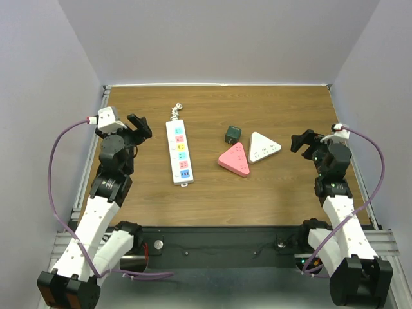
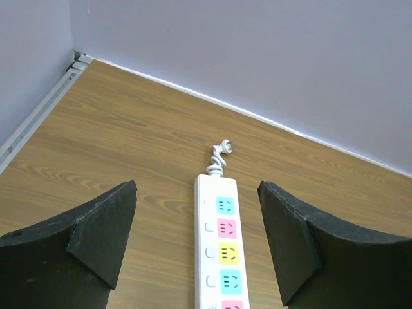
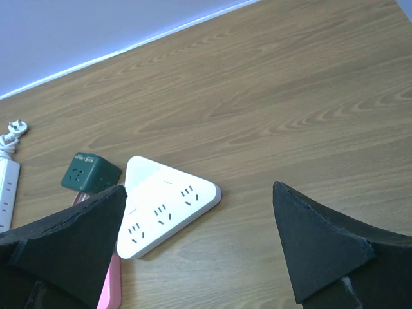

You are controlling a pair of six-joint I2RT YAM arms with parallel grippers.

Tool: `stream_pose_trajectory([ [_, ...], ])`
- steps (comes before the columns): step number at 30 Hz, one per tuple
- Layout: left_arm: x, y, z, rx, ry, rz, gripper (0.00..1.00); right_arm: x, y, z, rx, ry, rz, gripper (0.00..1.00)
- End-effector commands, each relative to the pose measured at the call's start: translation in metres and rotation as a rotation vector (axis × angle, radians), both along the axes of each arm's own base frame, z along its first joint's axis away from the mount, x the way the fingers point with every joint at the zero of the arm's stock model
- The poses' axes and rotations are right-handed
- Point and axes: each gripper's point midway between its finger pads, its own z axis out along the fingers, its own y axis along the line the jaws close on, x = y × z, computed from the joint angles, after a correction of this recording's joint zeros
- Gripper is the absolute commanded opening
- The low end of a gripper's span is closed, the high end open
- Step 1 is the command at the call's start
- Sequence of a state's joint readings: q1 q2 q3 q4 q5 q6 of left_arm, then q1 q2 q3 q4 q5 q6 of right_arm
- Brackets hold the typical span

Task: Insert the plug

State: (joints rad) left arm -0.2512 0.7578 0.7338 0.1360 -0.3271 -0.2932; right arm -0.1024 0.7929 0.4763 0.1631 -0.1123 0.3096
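Top external: left end effector (image 1: 140, 125) agape, aloft.

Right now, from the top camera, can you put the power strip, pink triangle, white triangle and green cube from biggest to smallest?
1. The power strip, longest by far.
2. The pink triangle and white triangle look about equal, so I won't rank one over the other.
3. The green cube, smallest.

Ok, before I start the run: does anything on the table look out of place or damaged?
Nothing stands out. The power strip lies flat, its cord bundled at the far end; the green cube, white triangle and pink triangle sit close together, intact.
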Motion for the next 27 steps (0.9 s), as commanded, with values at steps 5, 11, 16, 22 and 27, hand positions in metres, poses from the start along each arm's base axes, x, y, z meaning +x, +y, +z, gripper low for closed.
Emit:
stream_pose_trajectory([
  [5,-0.001,-0.015,0.021,0.016,-0.035,-0.034,0.88,0.007,0.000,0.026,-0.018,-0.052,0.002,1.00],
  [11,-0.001,-0.077,0.001,-0.057,0.038,-0.254,0.87,0.009,0.002,0.020,-0.012,-0.030,0.017,1.00],
  [16,-0.017,-0.153,-0.029,-0.179,0.124,-0.459,0.87,0.012,0.005,0.014,0.001,0.001,0.030,1.00],
  [22,-0.032,-0.215,-0.065,-0.359,0.240,-0.598,0.87,0.013,0.008,0.008,0.007,0.023,0.048,1.00],
  [27,-0.027,-0.249,-0.092,-0.465,0.325,-0.635,0.87,0.014,0.011,0.005,0.014,0.034,0.063,1.00],
])
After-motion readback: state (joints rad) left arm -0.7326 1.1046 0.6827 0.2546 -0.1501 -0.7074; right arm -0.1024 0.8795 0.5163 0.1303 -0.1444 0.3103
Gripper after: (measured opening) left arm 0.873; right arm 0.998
